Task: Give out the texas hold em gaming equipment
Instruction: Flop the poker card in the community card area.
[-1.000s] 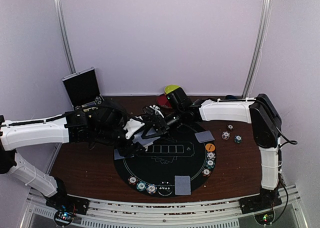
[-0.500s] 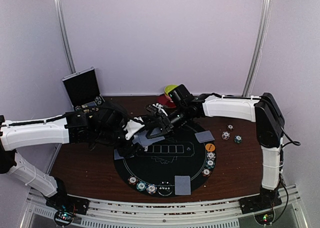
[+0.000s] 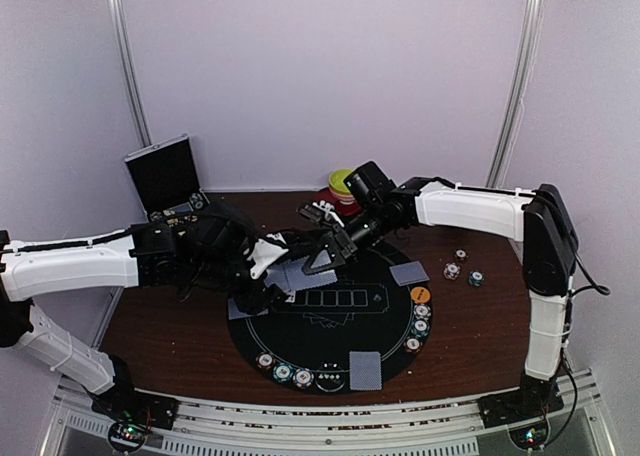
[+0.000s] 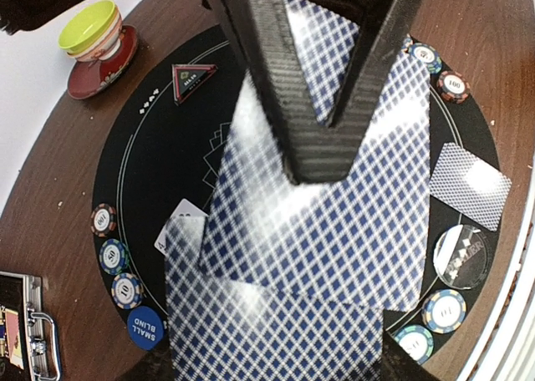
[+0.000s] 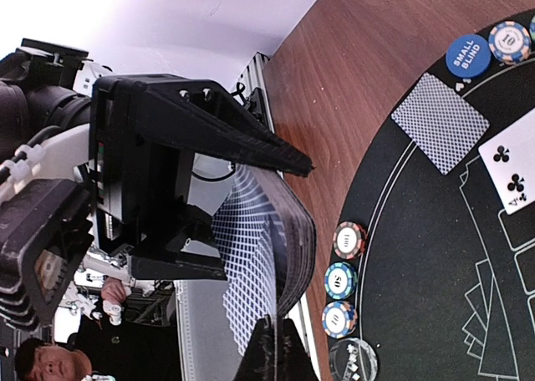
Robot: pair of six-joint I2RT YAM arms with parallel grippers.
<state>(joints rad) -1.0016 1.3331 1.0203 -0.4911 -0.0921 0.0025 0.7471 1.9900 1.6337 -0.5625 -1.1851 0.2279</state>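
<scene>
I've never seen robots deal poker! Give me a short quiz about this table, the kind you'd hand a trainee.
1. True or false: the left gripper holds a stack of blue-checked playing cards, and the right gripper pinches its outer card.
2. Which colour is the round disc marked SMALL BLIND? A orange, B blue, C green.
3. Fill the gap: the yellow-green bowl stands on a ___ saucer.
Key: 1 true; 2 B; 3 red.
</scene>
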